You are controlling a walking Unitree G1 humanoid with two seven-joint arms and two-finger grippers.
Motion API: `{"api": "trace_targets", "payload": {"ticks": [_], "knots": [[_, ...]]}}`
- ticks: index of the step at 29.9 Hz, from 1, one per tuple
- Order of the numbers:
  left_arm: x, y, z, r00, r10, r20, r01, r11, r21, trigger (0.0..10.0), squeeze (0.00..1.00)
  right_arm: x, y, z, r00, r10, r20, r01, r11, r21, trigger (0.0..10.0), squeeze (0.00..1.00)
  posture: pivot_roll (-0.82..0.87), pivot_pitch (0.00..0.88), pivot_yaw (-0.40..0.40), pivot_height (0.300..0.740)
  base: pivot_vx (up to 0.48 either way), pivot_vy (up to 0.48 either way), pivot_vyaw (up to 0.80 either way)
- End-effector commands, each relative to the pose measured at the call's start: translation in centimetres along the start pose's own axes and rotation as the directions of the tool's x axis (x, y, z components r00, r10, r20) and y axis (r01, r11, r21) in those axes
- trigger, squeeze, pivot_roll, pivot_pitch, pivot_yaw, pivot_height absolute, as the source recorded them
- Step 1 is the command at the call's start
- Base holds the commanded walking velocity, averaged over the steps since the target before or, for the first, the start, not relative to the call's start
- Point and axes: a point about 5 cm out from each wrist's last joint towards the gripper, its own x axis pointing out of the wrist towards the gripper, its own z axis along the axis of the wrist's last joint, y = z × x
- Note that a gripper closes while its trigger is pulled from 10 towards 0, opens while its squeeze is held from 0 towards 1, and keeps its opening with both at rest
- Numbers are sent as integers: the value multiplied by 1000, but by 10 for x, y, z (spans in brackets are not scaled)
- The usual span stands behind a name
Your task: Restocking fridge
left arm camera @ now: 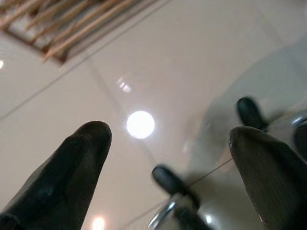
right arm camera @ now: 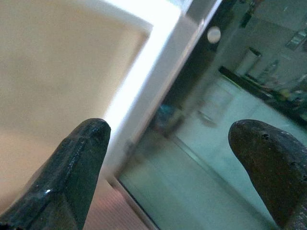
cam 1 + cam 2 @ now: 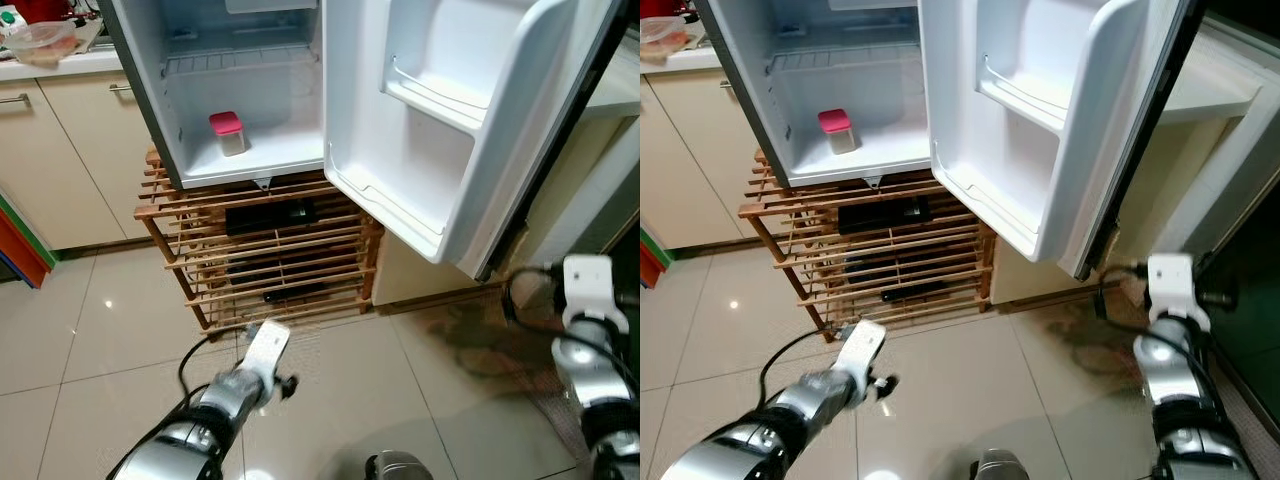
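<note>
Left gripper (image 1: 168, 139) spread; fridge (image 3: 250, 150) holds pink-lidded jar (image 3: 228, 133)

A slatted wooden rack (image 3: 265, 255) stands on the glossy tiled floor (image 3: 90, 330) beside cream cabinets (image 3: 60, 150), with a plastic bowl (image 3: 40, 42) on the counter.

So the fridge (image 3: 240, 90) sits on top of a slatted rack (image 3: 270, 250) on the floor, door (image 3: 450, 120) swung open to the right. One small container (image 3: 227, 133) stands inside on the fridge floor. Cabinets (image 3: 60, 160) run off to the left, with a bowl (image 3: 42, 42) up on the counter (image 3: 60, 66) above them.
</note>
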Motion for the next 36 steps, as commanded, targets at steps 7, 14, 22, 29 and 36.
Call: {"api": "trace_targets", "payload": {"ticks": [7, 14, 22, 29, 36], "knots": [[0, -2, -19, 999, 27, -35, -24, 997, 74, 10000, 0, 8, 27, 51, 987, 105, 123, -133, 960, 245, 10000, 0, -180, 0, 32, 727, 0, 0, 0], [1, -11, -27, 997, 40, -66, -33, 994, 100, 10000, 0, -10, 52, 67, 940, 268, 212, -331, 870, 366, 10000, 0, -186, 0, 29, 727, 0, 0, 0], [1, -16, -28, 996, 37, -85, -26, 992, 122, 10000, 0, -59, 87, 88, 748, 574, 335, -661, 594, 458, 10000, 0, -194, 0, 25, 727, 0, 0, 0], [2, -25, -25, 995, 19, -93, -15, 999, 43, 10000, 0, -147, 87, 97, 91, 880, 465, -857, -169, 487, 10000, 0, -192, 0, 20, 727, 0, 0, 0], [4, -36, 13, 998, -2, 67, -5, 995, 100, 10000, 0, -91, 80, 56, 552, 814, 181, -739, 377, 558, 10000, 0, -190, 0, 23, 727, 0, 0, 0]]}}
